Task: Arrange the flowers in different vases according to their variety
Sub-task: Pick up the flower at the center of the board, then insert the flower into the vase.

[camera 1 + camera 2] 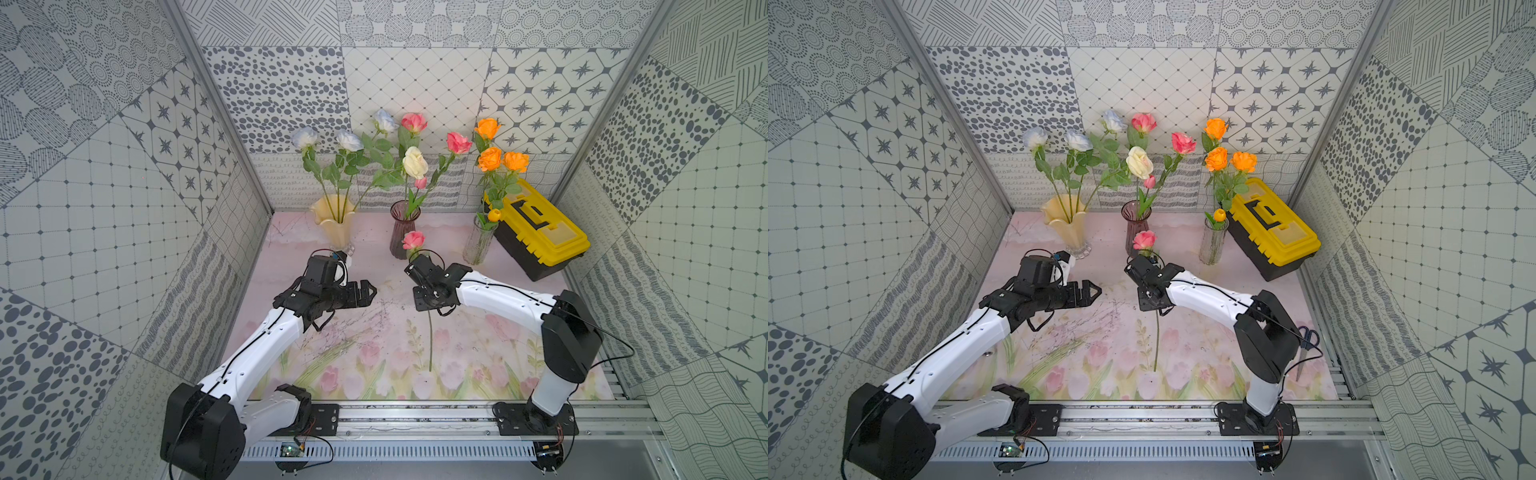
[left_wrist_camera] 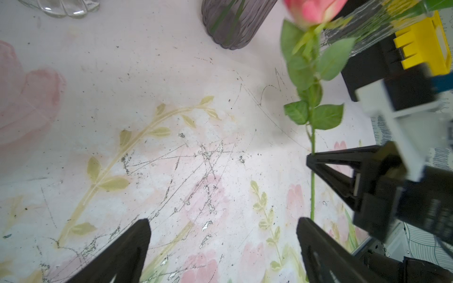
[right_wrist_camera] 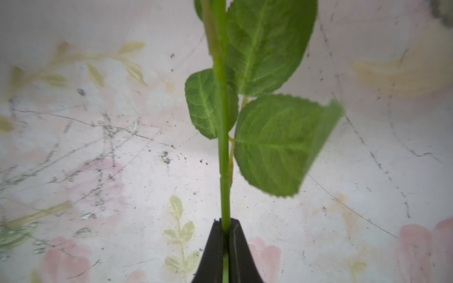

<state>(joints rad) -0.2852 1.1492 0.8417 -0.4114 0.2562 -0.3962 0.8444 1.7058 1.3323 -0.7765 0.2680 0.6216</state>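
Flower-printed tabletop [image 1: 374, 266], patterned walls: the right fingers [image 3: 213, 245] are pinched on the pink rose [image 1: 413, 240] stem. Its head sits just before the purple vase [image 1: 400, 230], with the stem running straight away from it. Farther from that vase, the left fingers [image 2: 127, 250] hover spread and empty.

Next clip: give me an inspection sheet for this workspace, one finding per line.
surface: flower-print mat, scratched and speckled.
job's things: white flowers in cream vase; pink roses in purple vase; orange flowers in clear vase; one more rose, pink, held by its stem.
clutter: toolbox beside clear vase; scissors at mat's right edge.
grippers: left gripper open, empty; right gripper shut on the rose.
cables: black leads along both arms, one looping off the right arm.
surroundings: patterned walls; metal rail in front.
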